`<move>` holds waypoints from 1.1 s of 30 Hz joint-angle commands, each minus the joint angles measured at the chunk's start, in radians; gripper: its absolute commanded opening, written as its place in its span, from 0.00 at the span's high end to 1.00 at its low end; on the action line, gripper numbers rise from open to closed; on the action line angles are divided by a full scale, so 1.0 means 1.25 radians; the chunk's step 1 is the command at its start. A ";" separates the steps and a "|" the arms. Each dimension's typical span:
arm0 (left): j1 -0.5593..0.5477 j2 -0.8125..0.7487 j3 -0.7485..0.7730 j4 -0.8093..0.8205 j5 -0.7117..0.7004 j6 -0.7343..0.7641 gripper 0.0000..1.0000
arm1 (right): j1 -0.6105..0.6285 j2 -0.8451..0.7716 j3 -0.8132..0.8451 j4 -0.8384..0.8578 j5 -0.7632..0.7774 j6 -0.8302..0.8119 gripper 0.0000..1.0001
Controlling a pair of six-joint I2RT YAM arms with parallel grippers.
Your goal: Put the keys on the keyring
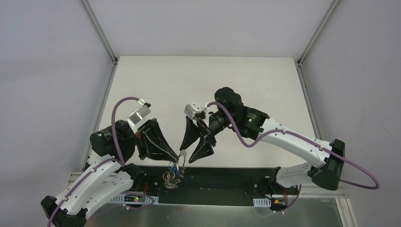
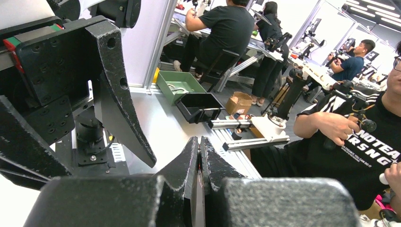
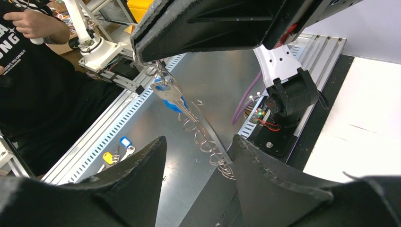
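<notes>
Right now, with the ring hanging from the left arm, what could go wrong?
The keyring is pinched only at the tips of the left fingers; a nudge from the open right fingers could pull it free.
It hangs over the black strip at the table's front edge, so a drop would likely land there, awkward to reach.

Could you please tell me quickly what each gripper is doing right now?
Left gripper: jaws closed, holding the keyring.
Right gripper: jaws open, holding nothing, the keyring between them.
</notes>
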 commanded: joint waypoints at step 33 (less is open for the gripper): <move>-0.006 -0.097 0.108 -0.577 -0.115 0.507 0.81 | 0.049 -0.078 -0.050 -0.019 0.024 0.030 1.00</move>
